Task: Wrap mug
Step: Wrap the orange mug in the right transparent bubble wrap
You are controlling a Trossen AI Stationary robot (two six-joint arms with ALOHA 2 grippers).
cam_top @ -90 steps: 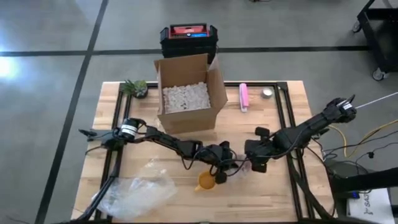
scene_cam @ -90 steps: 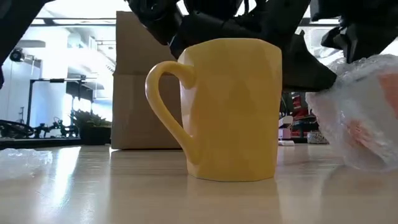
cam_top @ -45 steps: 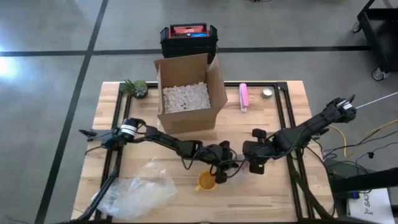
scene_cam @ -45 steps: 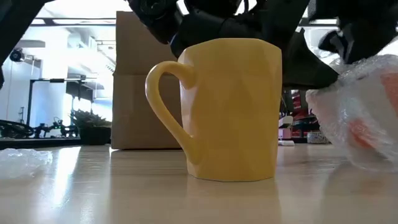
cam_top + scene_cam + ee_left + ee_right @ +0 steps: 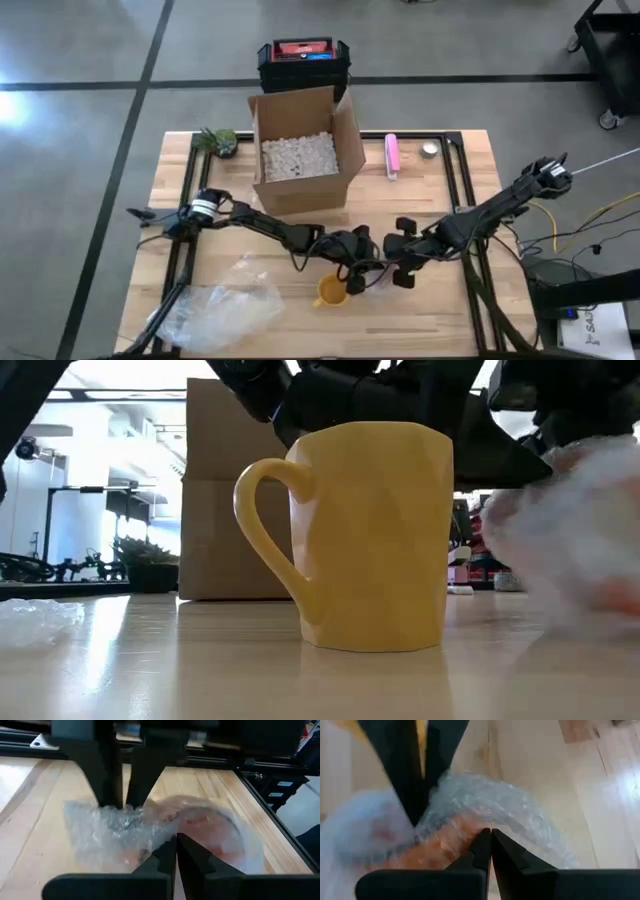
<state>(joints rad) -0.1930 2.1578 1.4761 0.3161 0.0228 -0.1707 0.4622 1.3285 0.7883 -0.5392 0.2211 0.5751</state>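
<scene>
A yellow mug point(image 5: 330, 291) stands upright and bare on the wooden table point(image 5: 450, 310), filling the middle of the low view point(image 5: 370, 540). Just to its right lies a bundle of bubble wrap point(image 5: 165, 827) with something orange inside point(image 5: 450, 845). The bundle shows blurred in the low view point(image 5: 575, 530). My left gripper point(image 5: 176, 851) and my right gripper point(image 5: 491, 845) are both shut on this wrap from opposite sides. They meet at the bundle point(image 5: 380, 274) in the high view. My left gripper pinches the bubble wrap's near skin point(image 5: 167, 837) between its two fingers, coming level from the table's left. Whether it has one layer or several does not show. My right gripper pinches the wrap over the orange thing point(image 5: 485, 827) between its two fingers, coming low from the table's right. I cannot tell if the bundle rests on the table.
An open cardboard box point(image 5: 300, 155) of white packing bits stands at the back middle. A loose sheet of bubble wrap point(image 5: 220, 305) lies at the near left. A pink object point(image 5: 392, 156), a small round thing point(image 5: 430, 149) and a little plant point(image 5: 218, 140) sit along the far edge.
My right gripper has gone toward the table's left, nearer my left gripper and the yellow mug. The wrapped bundle has shifted with it toward the mug. The mug has stayed where it was.
</scene>
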